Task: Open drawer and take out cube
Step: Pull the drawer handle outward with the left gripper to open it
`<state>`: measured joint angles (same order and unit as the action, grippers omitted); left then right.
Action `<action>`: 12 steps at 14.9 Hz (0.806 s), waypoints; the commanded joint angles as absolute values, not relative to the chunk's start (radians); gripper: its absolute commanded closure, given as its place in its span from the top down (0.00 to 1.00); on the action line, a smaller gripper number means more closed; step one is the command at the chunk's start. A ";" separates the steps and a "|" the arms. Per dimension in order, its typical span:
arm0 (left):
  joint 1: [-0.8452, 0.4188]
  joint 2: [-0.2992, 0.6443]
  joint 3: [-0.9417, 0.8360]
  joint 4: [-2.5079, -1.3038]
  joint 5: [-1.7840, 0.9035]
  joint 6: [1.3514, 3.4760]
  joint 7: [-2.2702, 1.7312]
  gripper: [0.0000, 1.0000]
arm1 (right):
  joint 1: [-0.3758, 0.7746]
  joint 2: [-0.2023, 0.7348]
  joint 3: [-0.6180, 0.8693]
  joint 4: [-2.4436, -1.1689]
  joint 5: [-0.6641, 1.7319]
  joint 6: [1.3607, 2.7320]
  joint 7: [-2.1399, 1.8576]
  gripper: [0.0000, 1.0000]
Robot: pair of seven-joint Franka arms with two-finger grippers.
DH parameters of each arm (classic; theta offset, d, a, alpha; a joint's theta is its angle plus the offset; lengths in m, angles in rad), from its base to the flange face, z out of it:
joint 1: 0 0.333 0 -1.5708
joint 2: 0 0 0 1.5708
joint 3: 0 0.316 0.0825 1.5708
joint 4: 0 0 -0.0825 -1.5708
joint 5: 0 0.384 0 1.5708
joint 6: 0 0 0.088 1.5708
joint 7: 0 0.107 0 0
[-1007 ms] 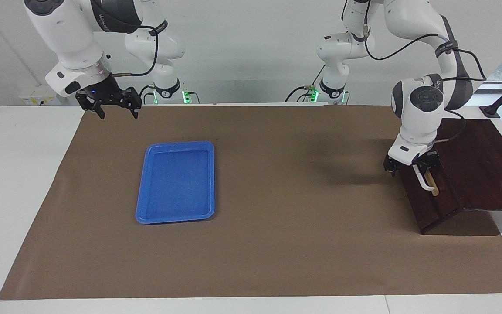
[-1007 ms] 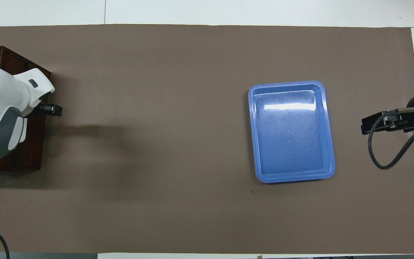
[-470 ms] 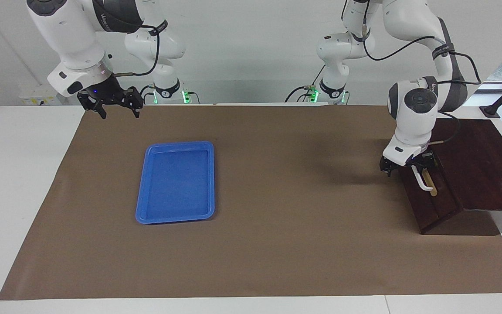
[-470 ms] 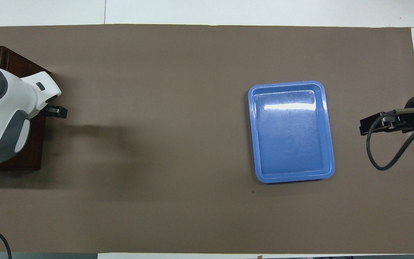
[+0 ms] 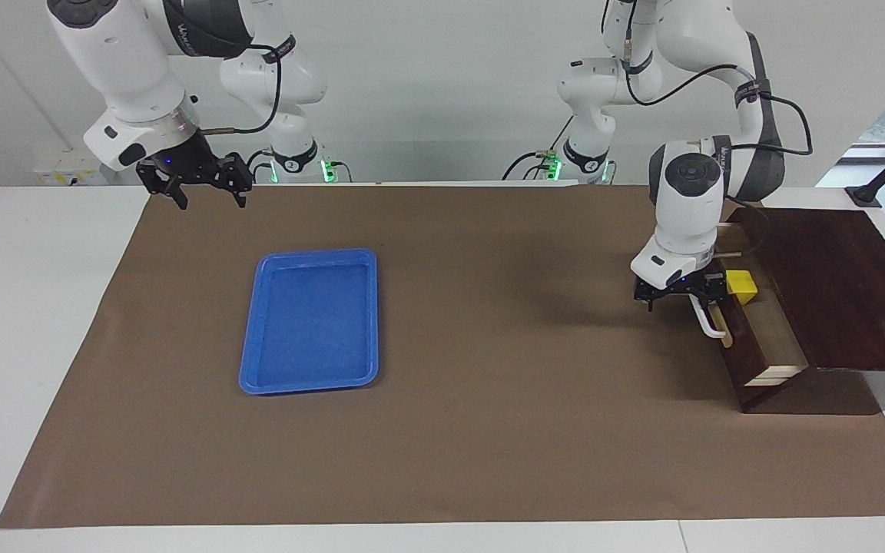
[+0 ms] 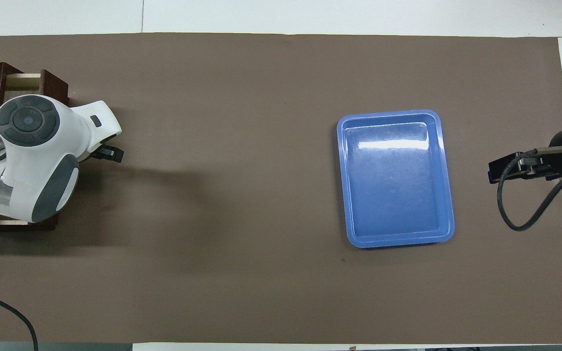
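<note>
Left gripper (image 5: 679, 295) sits at the right of the facing view, low at the white handle (image 5: 707, 322) of the drawer (image 5: 750, 361). Its fingers look hooked about the upper end of that handle, but they are spread wide, not pinched on it. We see the drawer partly out of the dark wooden box (image 5: 842, 284), its pale inside showing, and the cube (image 5: 742, 286) lying in the drawer's upper end in the frame, just beside the gripper. Our right gripper (image 5: 195, 178) hangs at the upper left, over the brown mat's (image 5: 488, 430) edge above the blue tray (image 5: 310, 319); that arm waits, fingers spread wide and empty.

From the overhead view, the left arm's white wrist covers most of the drawer (image 6: 47, 84) at the left edge of the frame, and only a black tip of the left gripper (image 6: 110, 154) pokes out; the cube is hidden there. Our right gripper (image 6: 510, 168) shows at the right edge, beside the blue tray (image 6: 395, 178).

We judge the opening step to be under way, with the drawer perhaps not out enough yet. Next we would need to unhook from the handle, lift clear and come down over the cube.
</note>
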<state>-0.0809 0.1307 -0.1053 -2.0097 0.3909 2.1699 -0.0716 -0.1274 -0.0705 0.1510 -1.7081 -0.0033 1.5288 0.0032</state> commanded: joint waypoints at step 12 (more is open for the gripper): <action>-0.202 0.120 -0.101 -1.840 0.260 1.895 -0.117 1.00 | -0.132 -0.123 0.155 -1.813 0.060 1.585 0.153 1.00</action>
